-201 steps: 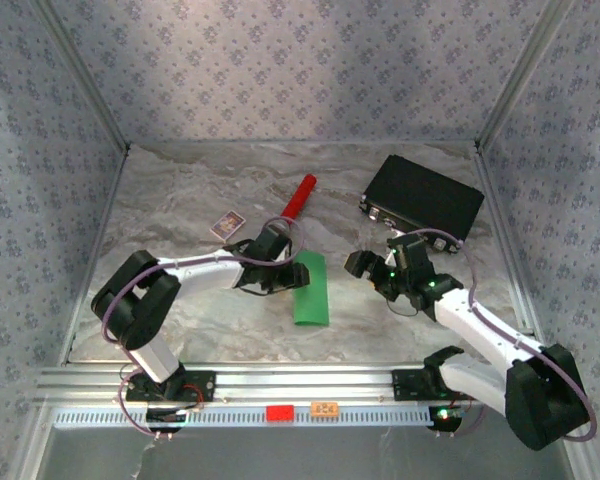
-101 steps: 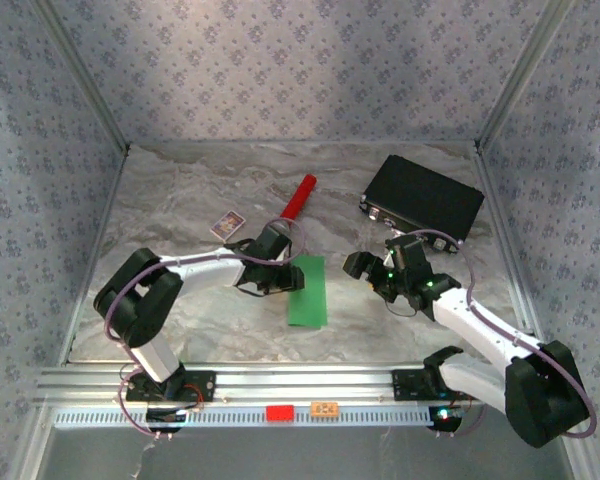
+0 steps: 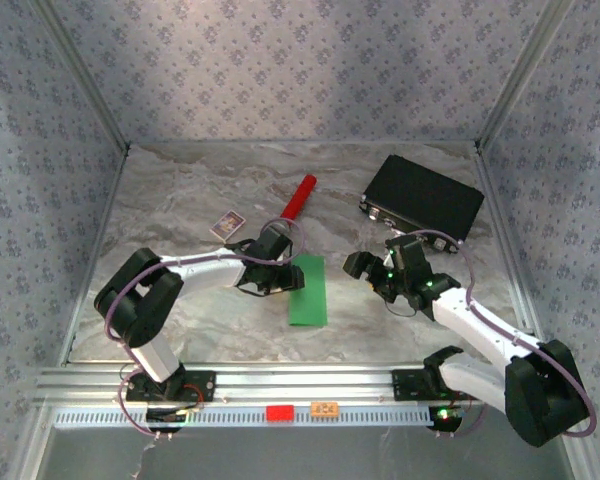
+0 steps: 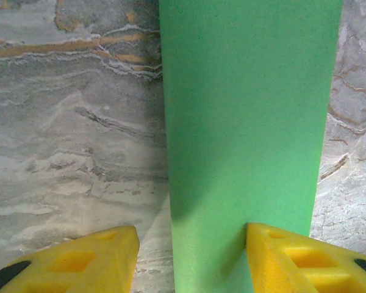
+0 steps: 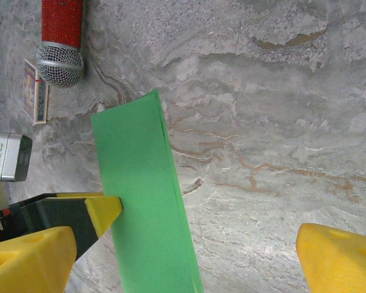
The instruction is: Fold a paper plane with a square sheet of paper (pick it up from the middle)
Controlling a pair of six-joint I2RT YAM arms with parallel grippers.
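The square sheet of paper (image 3: 308,290) lies on the marble table folded into a long green strip (image 4: 244,122), not in the shape of a paper plane. My left gripper (image 3: 278,277) is open at the strip's left side. In the left wrist view its gripper (image 4: 192,247) straddles the strip's left edge, with one yellow fingertip (image 4: 293,256) resting on the paper and the other on bare table. My right gripper (image 3: 365,268) hovers to the right of the strip, jaws wide open (image 5: 183,262) with nothing between them. The layered edge of the paper (image 5: 146,201) faces it.
A red cylinder with a mesh head (image 3: 299,197) (image 5: 62,30) lies behind the paper. A small printed card (image 3: 227,225) is to its left. The black case (image 3: 423,197) sits at the back right. Patterned walls enclose the table on three sides.
The green strip has settled flatter and shifted slightly left. The left gripper's jaws have narrowed a little. The right arm has barely moved.
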